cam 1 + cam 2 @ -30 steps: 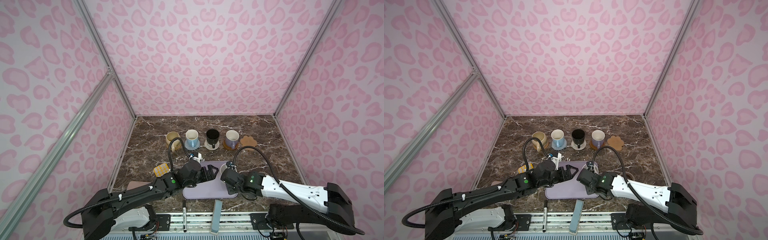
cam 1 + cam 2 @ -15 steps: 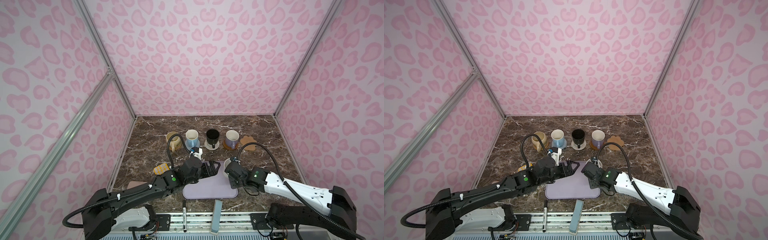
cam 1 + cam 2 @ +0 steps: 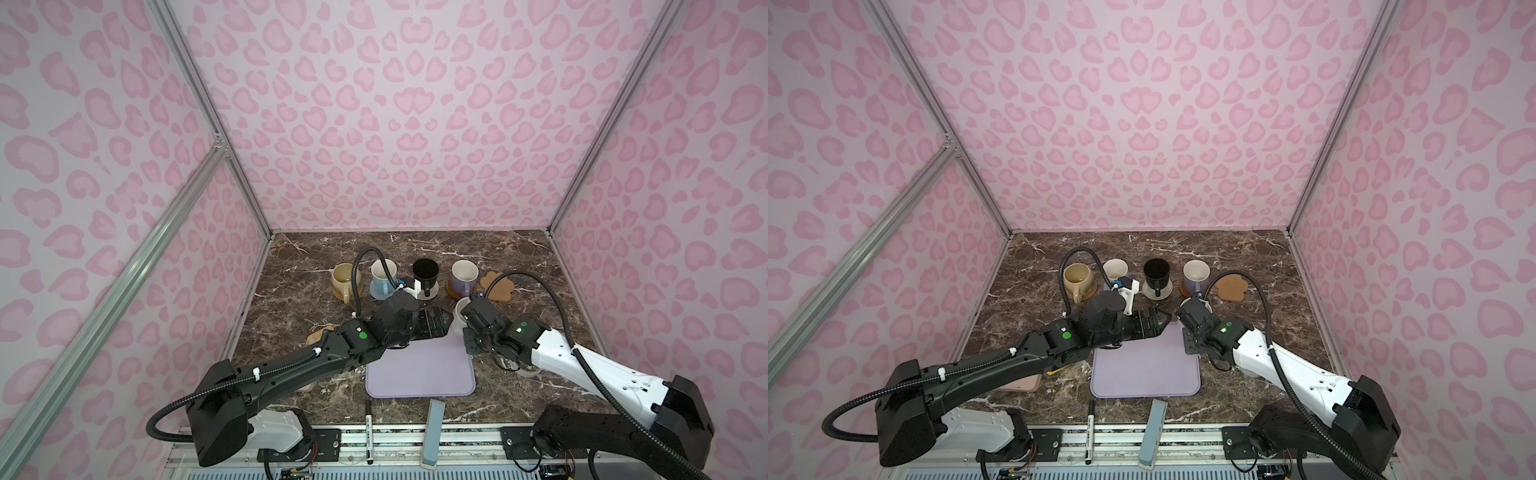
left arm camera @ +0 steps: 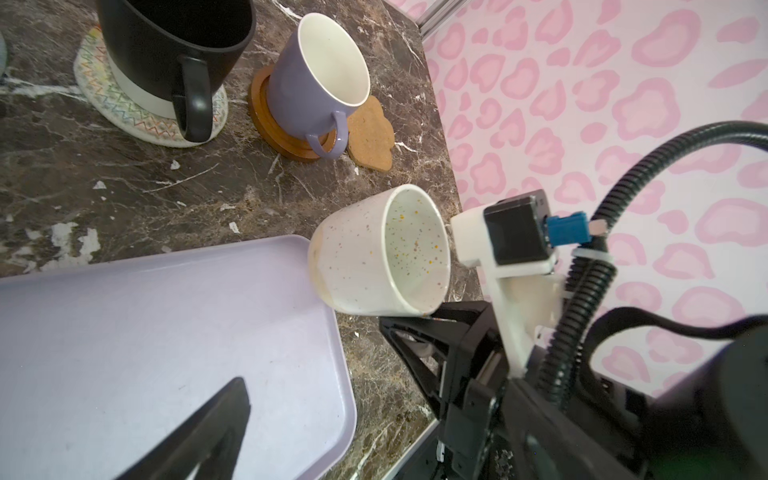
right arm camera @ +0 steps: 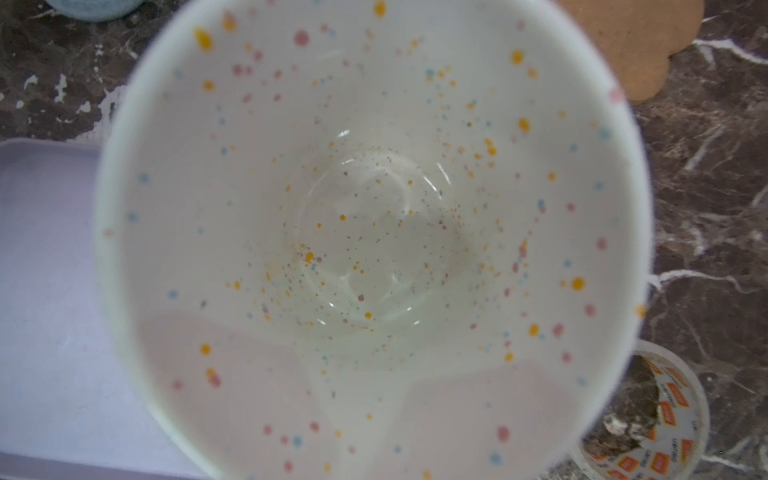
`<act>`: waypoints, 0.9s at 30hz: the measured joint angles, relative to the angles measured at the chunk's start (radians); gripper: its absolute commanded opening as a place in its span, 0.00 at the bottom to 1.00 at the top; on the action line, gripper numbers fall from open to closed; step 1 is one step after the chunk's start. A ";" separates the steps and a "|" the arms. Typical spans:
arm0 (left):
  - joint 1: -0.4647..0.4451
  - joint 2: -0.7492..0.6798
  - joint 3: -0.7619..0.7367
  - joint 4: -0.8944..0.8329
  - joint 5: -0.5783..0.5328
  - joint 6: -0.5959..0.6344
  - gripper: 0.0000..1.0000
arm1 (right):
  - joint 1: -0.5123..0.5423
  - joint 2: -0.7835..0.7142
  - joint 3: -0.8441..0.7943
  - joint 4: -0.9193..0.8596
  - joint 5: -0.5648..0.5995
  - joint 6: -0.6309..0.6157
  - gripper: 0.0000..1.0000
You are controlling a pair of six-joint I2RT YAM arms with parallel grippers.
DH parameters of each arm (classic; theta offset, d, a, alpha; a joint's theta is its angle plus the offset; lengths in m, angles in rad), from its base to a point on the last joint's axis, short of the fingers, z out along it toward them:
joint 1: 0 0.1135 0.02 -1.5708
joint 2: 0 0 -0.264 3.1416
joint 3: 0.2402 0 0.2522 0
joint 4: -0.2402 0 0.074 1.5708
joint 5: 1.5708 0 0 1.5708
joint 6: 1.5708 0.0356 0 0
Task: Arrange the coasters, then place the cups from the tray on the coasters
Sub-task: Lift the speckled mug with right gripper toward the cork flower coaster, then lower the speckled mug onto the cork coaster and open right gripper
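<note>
Hovering over the far edge of the lavender tray (image 3: 419,370), the left hand (image 3: 432,325) has its jaws spread wide. Behind it the beige-yellow mug (image 3: 344,277), light blue mug (image 3: 382,274), black mug (image 3: 425,272) and lavender mug (image 3: 464,276) stand in a row on the table (image 3: 316,257), each on its own coaster (image 4: 99,99), with the paw coaster (image 3: 497,286) at the right end. And there's the white speckled mug (image 4: 365,257), dotted orange, pink and blue inside, hanging tilted at the tray's far right corner, the right hand (image 3: 466,328) clamped on its near side.
</note>
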 measured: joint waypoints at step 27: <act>0.017 0.467 0.523 -0.084 -0.016 0.074 0.97 | -0.542 0.323 0.228 0.076 -0.127 -0.224 0.00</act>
